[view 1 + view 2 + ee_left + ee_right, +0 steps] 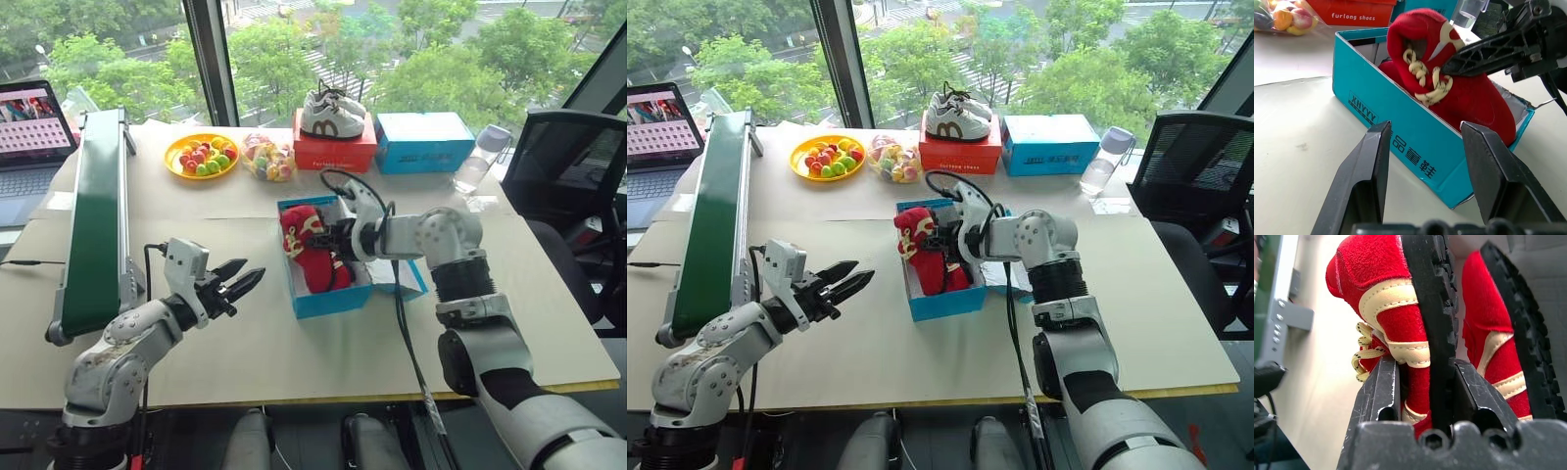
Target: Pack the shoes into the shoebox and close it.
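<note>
Item: 2 red shoes point(312, 250) in the open blue shoebox point(328, 297), mid-table. We note the right gripper point(1426, 382) clamping 1 shoe by its sole edge; the left gripper point(238, 279) beside the box, fingers apart, empty.

The shoebox point(318, 299) sits mid-table point(245, 343) with the 2 shoes point(312, 245) in it, 1 of them poking above its rim. The right gripper point(331, 238) reaches in from the right; the left gripper point(240, 279) hangs to its left. Behind stand a box point(333, 152) carrying 2 sneakers point(331, 113), another box point(423, 142) to its right, then a bottle point(480, 157). A plate point(201, 157) and a bag point(266, 159) lie behind-left, with a conveyor point(93, 225) along the left edge and a laptop point(29, 137) beyond it.
</note>
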You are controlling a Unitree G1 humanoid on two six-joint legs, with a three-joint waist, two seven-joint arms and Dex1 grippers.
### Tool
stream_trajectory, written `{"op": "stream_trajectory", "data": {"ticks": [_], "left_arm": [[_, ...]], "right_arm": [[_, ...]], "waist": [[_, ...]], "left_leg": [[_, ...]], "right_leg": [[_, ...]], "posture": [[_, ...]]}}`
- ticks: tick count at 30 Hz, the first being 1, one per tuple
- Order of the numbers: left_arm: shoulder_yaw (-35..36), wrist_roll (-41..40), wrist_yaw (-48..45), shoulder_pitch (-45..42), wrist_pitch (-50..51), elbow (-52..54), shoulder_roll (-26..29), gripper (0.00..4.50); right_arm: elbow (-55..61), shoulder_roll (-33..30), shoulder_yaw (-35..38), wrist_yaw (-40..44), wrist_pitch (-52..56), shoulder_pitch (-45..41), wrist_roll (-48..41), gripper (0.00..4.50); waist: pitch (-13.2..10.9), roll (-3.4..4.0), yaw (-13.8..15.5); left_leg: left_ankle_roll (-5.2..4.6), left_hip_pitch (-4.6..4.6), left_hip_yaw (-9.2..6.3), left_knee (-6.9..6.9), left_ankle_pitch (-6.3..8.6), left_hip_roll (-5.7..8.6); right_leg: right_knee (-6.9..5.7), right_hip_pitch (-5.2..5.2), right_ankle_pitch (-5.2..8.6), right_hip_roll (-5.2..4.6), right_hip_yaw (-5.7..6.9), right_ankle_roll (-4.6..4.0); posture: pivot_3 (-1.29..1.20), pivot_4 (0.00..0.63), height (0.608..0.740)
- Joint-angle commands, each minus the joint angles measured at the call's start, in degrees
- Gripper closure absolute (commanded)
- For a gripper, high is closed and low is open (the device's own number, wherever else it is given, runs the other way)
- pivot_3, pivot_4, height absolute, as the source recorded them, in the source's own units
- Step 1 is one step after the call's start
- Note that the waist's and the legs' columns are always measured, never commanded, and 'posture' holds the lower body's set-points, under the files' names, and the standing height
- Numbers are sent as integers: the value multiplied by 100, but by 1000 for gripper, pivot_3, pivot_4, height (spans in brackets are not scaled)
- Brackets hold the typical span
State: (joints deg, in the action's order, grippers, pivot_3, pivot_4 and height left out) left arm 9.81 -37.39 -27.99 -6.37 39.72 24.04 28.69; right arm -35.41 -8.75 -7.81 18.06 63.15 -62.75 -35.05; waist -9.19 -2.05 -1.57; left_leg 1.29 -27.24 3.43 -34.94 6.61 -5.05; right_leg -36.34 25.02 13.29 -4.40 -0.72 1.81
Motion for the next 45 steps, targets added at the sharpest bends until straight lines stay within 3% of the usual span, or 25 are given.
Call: {"op": "stream_trajectory", "data": {"ticks": [1,8,10,15,21,33,41,45], "left_arm": [[-51,37,31,-118,-107,207,-38,2108],[-112,69,95,-219,-58,237,-109,2108],[-118,68,100,-217,-44,257,-120,2108],[-143,38,148,-197,-4,330,-161,2108],[-165,26,171,-133,22,378,-186,2108],[-189,11,85,-200,63,297,-127,2108],[-232,11,87,-189,57,311,-158,2080],[-222,-5,75,-151,61,332,-148,2080]], "right_arm": [[-1256,210,-394,660,-923,-253,844,3203],[-2865,202,-774,1191,-2491,-590,2196,3203],[-3054,126,-927,1256,-2987,-639,2583,3203],[-3476,-301,-1182,939,-4066,-712,3408,3203],[-3672,-144,-974,1195,-4068,-759,3548,3203],[-4012,509,-483,1419,-3212,-399,3544,3203],[-3950,313,195,1112,-3424,-653,3383,638],[-3765,130,571,1324,-3364,-1099,3189,638]], "waist": [[0,0,-10],[2,1,-38],[5,4,-26],[6,7,62],[6,9,193],[76,-6,52],[98,-8,79],[93,-5,101]], "left_leg": [[0,0,0,-1,0,0],[3,56,1,-4,2,1],[46,94,1,2,29,1],[51,104,1,-2,30,3],[56,101,6,0,29,20],[53,107,1,4,27,12],[53,110,-1,18,28,13],[54,105,-1,16,28,13]], "right_leg": [[-3,0,0,0,0,0],[-19,-42,3,-2,0,-4],[-23,-74,9,-3,2,-11],[-32,-78,32,-8,4,-39],[-26,-74,29,-31,5,-39],[-43,-94,39,-10,-3,-20],[-43,-95,60,-8,-3,-21],[-42,-92,77,-10,-2,-54]], "posture": [[0,150,731],[0,150,731],[0,150,731],[0,150,731],[0,150,731],[0,150,731],[0,150,731],[0,150,731]]}}
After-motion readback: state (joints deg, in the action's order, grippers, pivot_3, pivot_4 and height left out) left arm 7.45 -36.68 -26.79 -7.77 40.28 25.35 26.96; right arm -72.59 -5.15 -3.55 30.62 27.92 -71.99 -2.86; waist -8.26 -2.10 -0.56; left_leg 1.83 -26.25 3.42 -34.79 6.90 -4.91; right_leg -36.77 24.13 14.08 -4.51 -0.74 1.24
